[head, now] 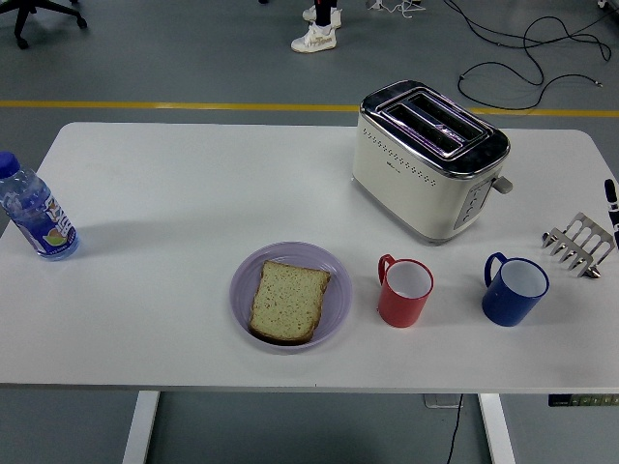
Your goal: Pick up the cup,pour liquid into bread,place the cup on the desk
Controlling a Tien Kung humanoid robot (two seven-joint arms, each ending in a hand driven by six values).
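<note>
A red cup stands upright on the white table, handle to the left, just right of a purple plate that holds one slice of bread. Further right stands a blue cup, also upright. Nothing touches either cup. Of my right hand only a black sliver shows at the picture's right edge, well above and right of the blue cup. My left arm is out of view.
A cream toaster stands behind the cups. A metal toast rack sits near the right edge. A water bottle stands at the far left. A person's shoes show on the floor beyond the table.
</note>
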